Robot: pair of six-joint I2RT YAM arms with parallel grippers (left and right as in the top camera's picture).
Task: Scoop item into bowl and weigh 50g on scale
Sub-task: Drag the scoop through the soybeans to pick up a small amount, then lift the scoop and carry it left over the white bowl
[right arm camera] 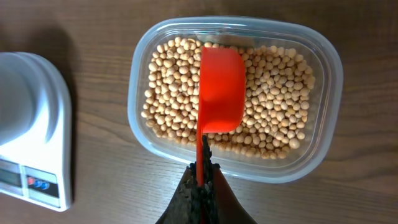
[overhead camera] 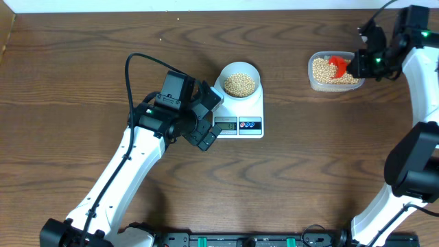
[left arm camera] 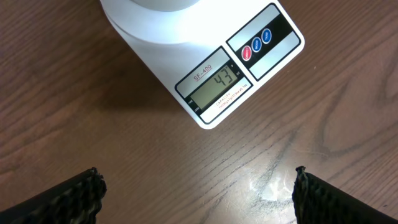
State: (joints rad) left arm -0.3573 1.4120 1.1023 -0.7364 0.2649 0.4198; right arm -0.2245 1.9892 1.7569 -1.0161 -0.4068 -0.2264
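1. The right gripper (right arm camera: pixel 200 180) pinches the handle of a red scoop (right arm camera: pixel 221 90), whose cup reaches away over the beans (right arm camera: pixel 273 118) in the tub (right arm camera: pixel 329 74), upper right of the overhead frame.
2. The bowl (overhead camera: pixel 221 77) sits on the scale (overhead camera: pixel 255 106), well to its left.
3. The left gripper (left arm camera: pixel 198 183), spread and empty, hovers beside the scale.

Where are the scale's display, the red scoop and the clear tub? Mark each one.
scale's display (left arm camera: pixel 214 85), left wrist view, on the grey screen's digits.
red scoop (right arm camera: pixel 221 87), right wrist view, on the middle of its cup.
clear tub (right arm camera: pixel 328 93), right wrist view, on its right wall.
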